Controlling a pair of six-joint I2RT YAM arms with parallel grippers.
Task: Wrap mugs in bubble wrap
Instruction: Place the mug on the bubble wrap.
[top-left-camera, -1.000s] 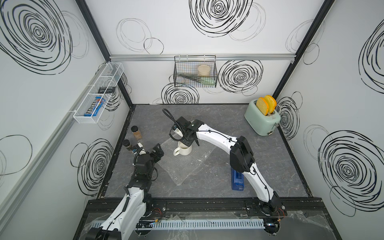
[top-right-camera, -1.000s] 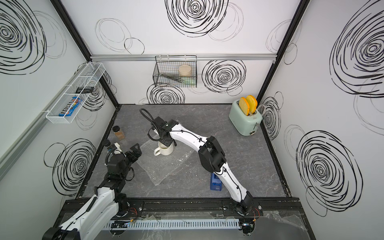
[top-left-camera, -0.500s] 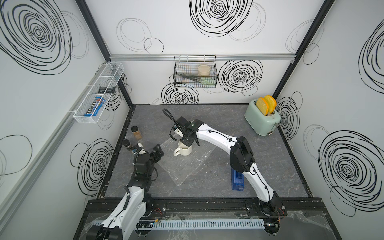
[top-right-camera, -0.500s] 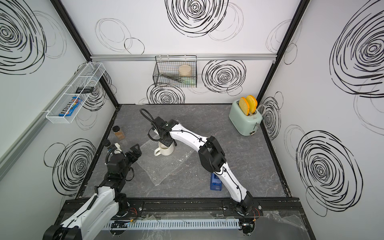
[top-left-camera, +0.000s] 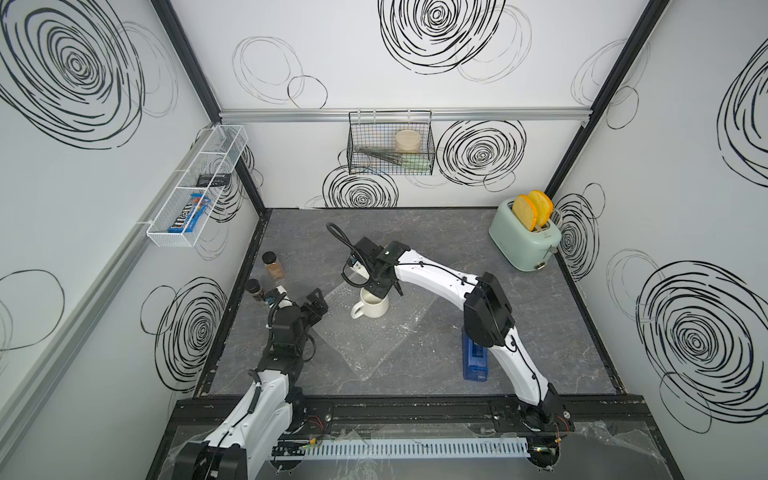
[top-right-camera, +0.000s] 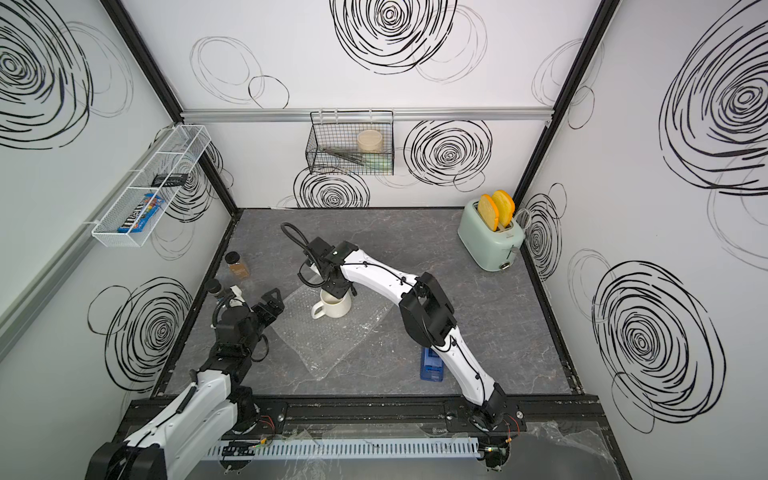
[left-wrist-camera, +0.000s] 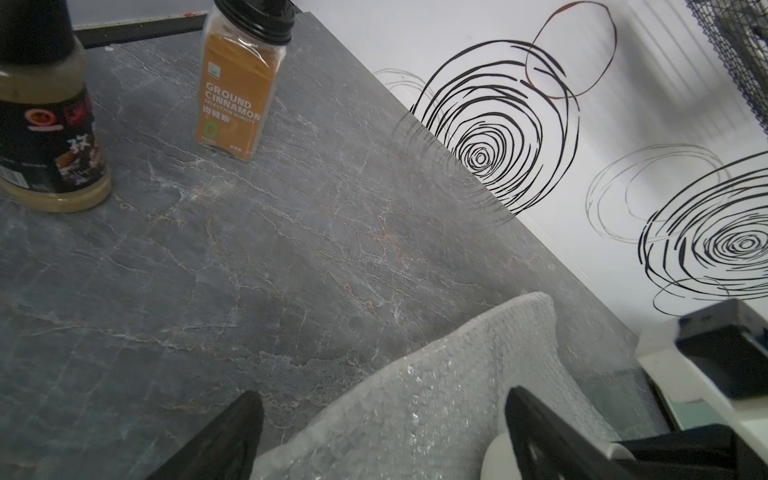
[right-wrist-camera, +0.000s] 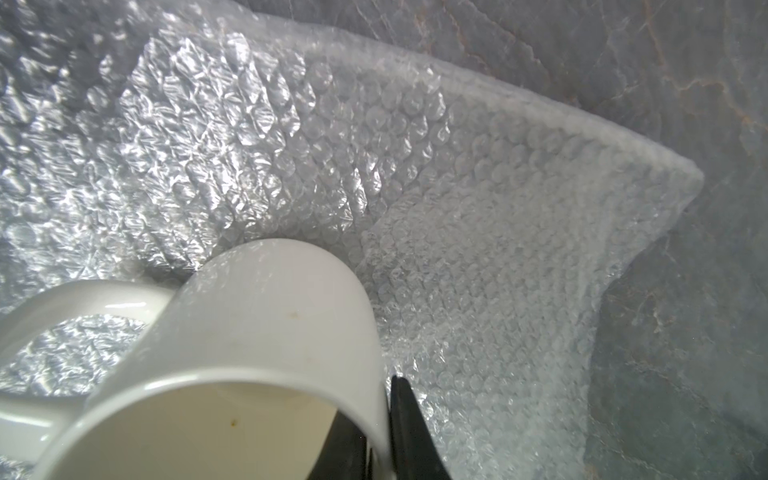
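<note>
Where the grey tabletop meets the left wall in both top views, a cinnamon jar and a dark-labelled jar stand upright, a little apart. Just right of them the left gripper hangs over the left edge of the bubble wrap, its fingers spread wide with nothing between them; the left wrist view shows an edge of the sheet below the gap. The wrap lies mostly flat across the middle of the table, turned like a diamond. On its upper part, at centre frame, the cream mug stands upright, mouth up, its handle pointing to the lower left. The right gripper reaches onto the mug's upper right rim: in the right wrist view one finger sits outside the mug's side and the other inside, both close against it, but whether they are pressing or slack cannot be told. Further right a blue tape dispenser lies off the sheet, partly hidden by the right arm, and a mint toaster with two slices stands at the upper right.
</note>
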